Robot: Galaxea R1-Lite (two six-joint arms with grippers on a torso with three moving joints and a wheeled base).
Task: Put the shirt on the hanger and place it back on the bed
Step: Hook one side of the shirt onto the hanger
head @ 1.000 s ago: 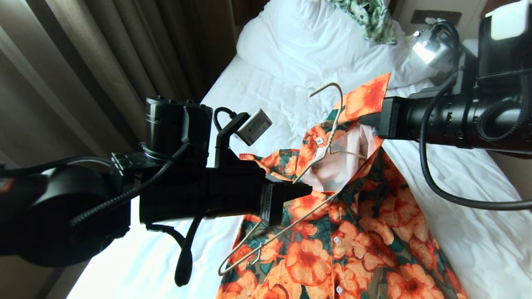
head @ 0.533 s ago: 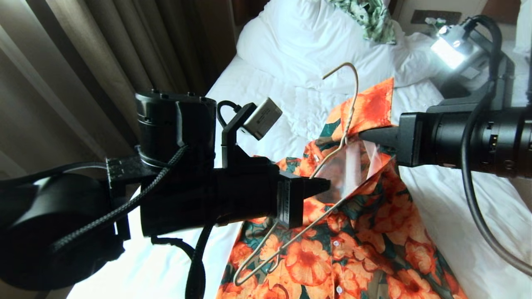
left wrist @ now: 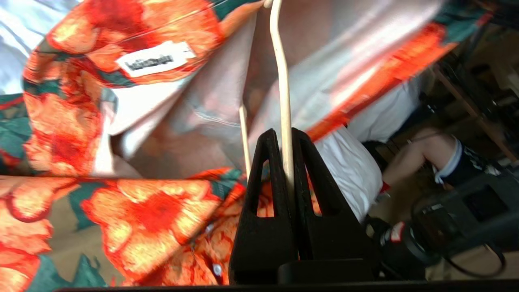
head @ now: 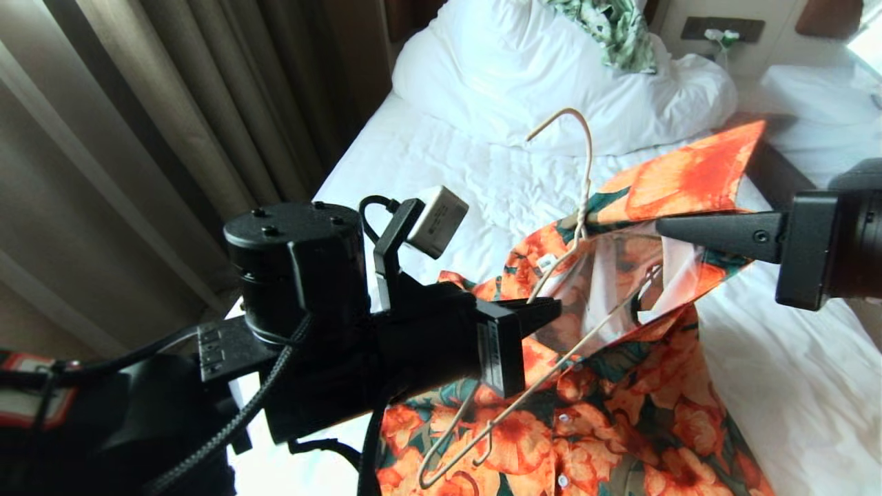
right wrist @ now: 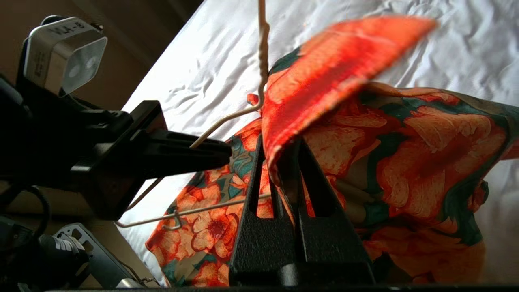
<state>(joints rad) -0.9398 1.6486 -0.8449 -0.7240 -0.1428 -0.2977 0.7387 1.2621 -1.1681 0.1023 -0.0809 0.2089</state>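
Note:
The orange-flowered shirt (head: 620, 413) lies on the white bed (head: 475, 179), its collar side lifted. My right gripper (head: 665, 227) comes in from the right and is shut on the shirt's front edge beside the collar, holding the neck open. My left gripper (head: 551, 306) is shut on one sloping wire of the cream hanger (head: 587, 172). The hook points up toward the pillow, and the hanger's far shoulder end reaches into the opened shirt. In the left wrist view the hanger wire (left wrist: 284, 89) runs between my shut fingers, near the neck label (left wrist: 154, 63). The right wrist view has shirt cloth (right wrist: 324, 69) pinched in my right gripper (right wrist: 279, 142).
Brown curtains (head: 172, 103) hang along the bed's left side. A white pillow (head: 524, 62) lies at the head with a green-and-white leaf garment (head: 613, 27) on it. A second white-sheeted surface (head: 813, 89) stands at the right. A person's leg (left wrist: 425, 154) shows beyond the bed.
My right gripper has drawn off to the right with the shirt's edge, opening the neck wider. My left gripper has carried the hanger slightly right toward that opening.

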